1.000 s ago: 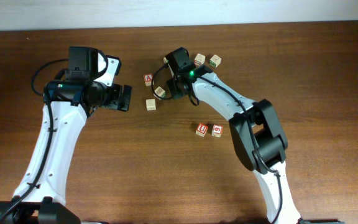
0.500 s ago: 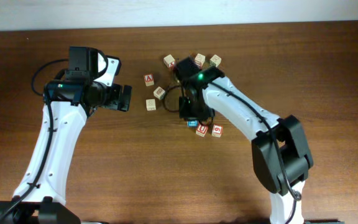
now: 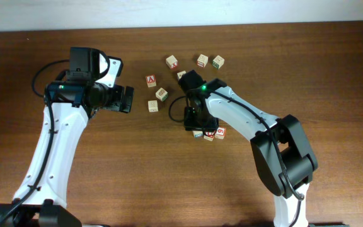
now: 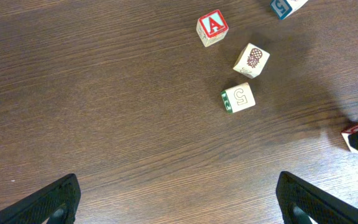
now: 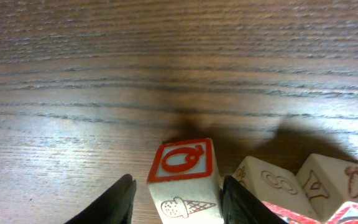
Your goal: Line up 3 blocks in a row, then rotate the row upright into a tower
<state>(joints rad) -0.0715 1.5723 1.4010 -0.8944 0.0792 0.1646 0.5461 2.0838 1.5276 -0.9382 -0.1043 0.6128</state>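
Right gripper (image 5: 178, 205): the fingers stand either side of one block. A sliver of table shows at the nine o'clock finger (image 5: 114, 202), so the jaws are parted and not clamping.
Ring block (image 5: 182, 168): it sits flat on the table between those fingers, with an ice-cream cone on top and a red ring letter on a side face. From overhead (image 3: 198, 133) it is the nine o'clock end of a tight cluster near the table's middle.
Neighbours: the red-faced block (image 3: 210, 135) is just beside the ring block at three o'clock, and the 6 block (image 3: 220, 132) is at three o'clock of that one.
Weight: probably very light, being small wooden cubes.
Stiffness: rigid, so a firm pinch should not mark or crush them.
Surface: the printed faces look smooth, so a loose grip may let a block twist.
Where to hold: two opposite side faces at mid-height, jaws square to the faces.
Risk: the three o'clock finger has little room and could nudge the neighbours.
Left gripper (image 4: 179, 202): wide open and empty over bare table (image 3: 333, 75), well apart from the cluster at its four o'clock.
Loose blocks: the 5 block (image 4: 238, 98), pineapple block (image 4: 251, 60) and A block (image 4: 212, 28) lie at eleven o'clock of the cluster and are not part of the job.
Far blocks (image 3: 202, 60): these lie at twelve o'clock, near the table's far side.
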